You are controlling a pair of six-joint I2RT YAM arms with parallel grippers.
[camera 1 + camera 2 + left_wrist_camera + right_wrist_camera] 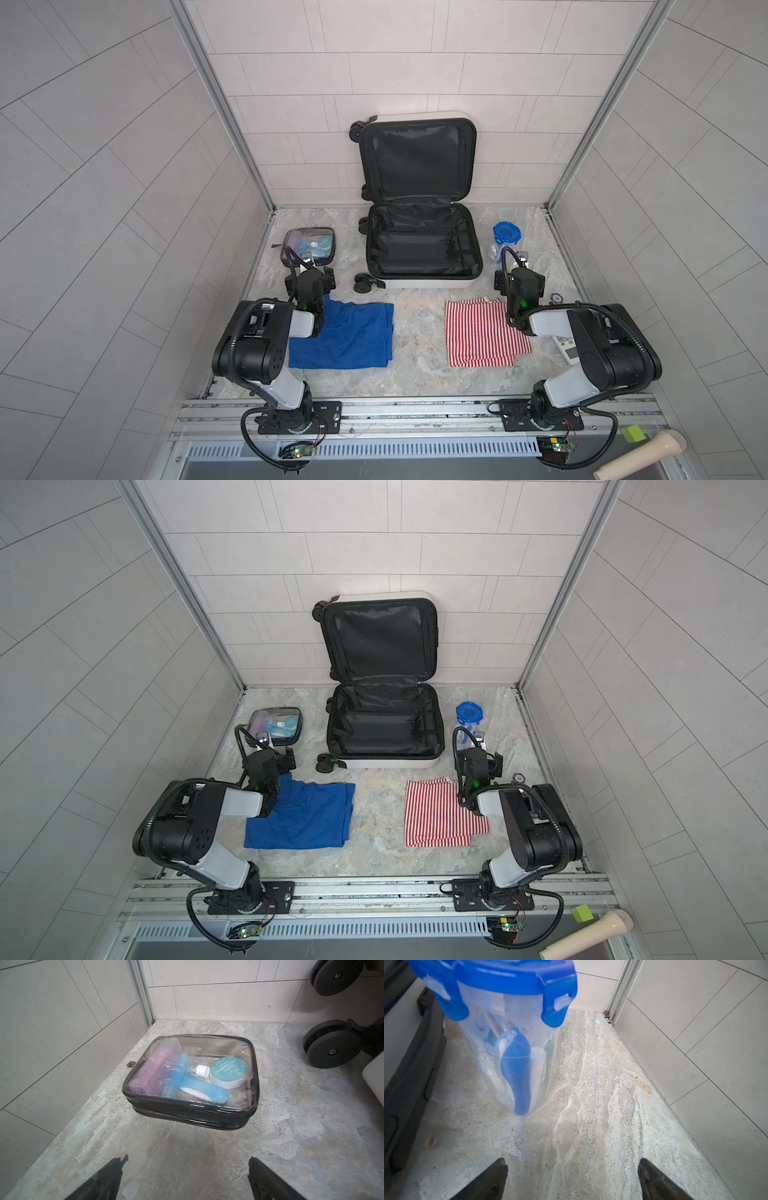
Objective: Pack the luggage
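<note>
Inspecting your arms: left gripper (187, 1157) stands apart, empty, clear pouch (191, 1078) just ahead of it. Right gripper (572, 1159) is likewise apart, blue-lidded container (508, 1043) just ahead. The luggage (424, 249) lies open between and beyond both grippers, lid leaning on the wall, likely so you can load it.

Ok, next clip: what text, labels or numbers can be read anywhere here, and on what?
"COMPRESSED TOWEL": on the round pack inside the clear pouch, seen in the left wrist view.
Fine print above and below those words on the round pack: too small to read.
Number on the small round disc on the table, in a top view: too blurred to read.
Markings on the blue-lidded container: blurred, unreadable.
</note>
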